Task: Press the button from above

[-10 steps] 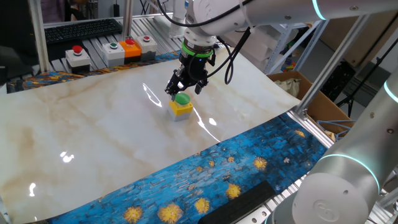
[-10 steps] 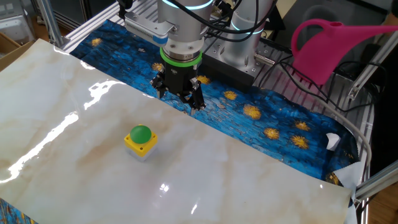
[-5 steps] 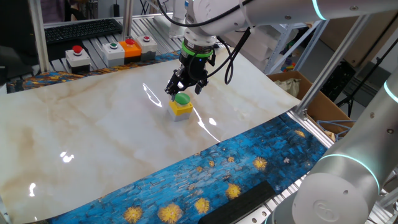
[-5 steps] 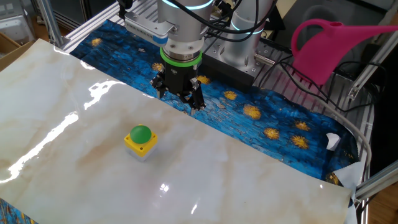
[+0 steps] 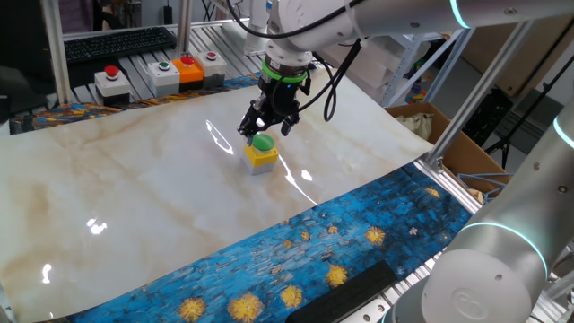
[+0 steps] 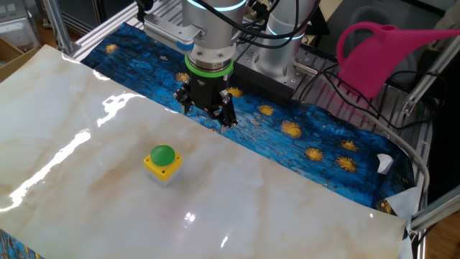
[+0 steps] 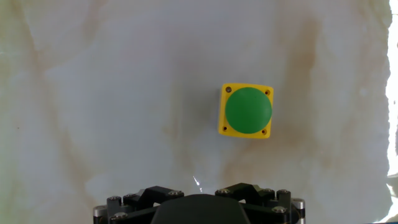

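The green dome button (image 5: 262,142) sits on its small yellow cube box (image 5: 263,159) on the white marble tabletop (image 5: 134,197). It also shows in the other fixed view (image 6: 162,155) and in the hand view (image 7: 248,109), right of centre. The gripper (image 5: 266,126) hangs in the air above the table and points down. In the other fixed view the gripper (image 6: 207,115) is off to one side of the button, not over it, and holds nothing. Its fingertips show at the bottom edge of the hand view, beside the black hand base (image 7: 196,208). A gap between the fingertips can be made out.
Grey-white boxes with a red button (image 5: 113,81) and a green button (image 5: 165,74), an orange box (image 5: 188,68) and a keyboard (image 5: 117,42) stand at the table's far end. A blue painted cloth (image 6: 309,137) edges the marble. A pink watering can (image 6: 381,50) and a cardboard box (image 5: 448,135) stand beyond.
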